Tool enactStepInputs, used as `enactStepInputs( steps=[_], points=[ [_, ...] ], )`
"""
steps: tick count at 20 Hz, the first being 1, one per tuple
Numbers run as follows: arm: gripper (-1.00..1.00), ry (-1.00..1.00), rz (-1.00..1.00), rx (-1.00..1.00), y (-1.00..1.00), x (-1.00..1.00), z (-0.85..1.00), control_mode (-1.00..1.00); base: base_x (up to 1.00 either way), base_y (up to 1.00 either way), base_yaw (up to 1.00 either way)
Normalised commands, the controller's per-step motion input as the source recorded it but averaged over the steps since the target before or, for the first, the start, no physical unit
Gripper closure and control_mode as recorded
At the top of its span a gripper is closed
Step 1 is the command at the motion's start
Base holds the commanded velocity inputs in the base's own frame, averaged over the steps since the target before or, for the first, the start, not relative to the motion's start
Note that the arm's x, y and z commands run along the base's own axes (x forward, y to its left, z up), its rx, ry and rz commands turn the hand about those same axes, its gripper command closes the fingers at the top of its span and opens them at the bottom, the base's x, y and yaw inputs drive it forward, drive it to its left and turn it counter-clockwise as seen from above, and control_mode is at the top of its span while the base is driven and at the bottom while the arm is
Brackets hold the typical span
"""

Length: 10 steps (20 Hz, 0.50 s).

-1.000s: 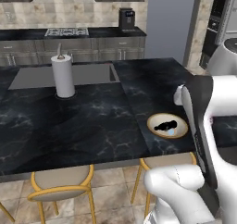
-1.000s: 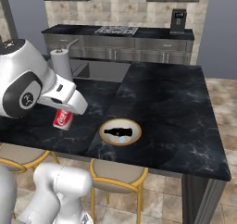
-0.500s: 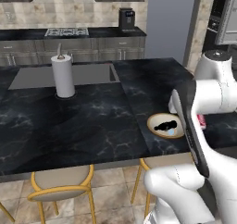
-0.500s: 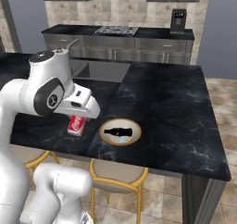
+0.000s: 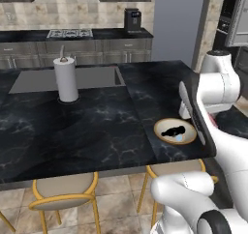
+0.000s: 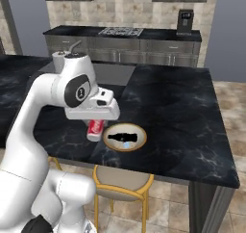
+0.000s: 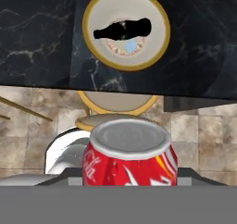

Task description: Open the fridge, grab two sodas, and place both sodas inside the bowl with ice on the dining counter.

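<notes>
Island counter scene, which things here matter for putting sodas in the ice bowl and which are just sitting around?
Part of the job:
- red can, held in the end effector
- dark bottle, lying in the bowl
- bowl with ice
- dining counter

Just sitting around:
- paper towel roll
- inset sink
- stools
- coffee maker and stove on the back counter
</notes>
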Motion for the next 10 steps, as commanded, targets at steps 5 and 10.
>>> enactStepInputs(
  steps=[5, 10],
  points=[
    [1.0, 0.0, 0.1, 0.0, -0.12, 0.3, -0.26, -1.0, 0.0, 0.0, 0.0],
    [1.0, 0.0, 0.1, 0.0, -0.03, 0.38, -0.38, -1.0, 0.0, 0.0, 0.0]
  ],
)
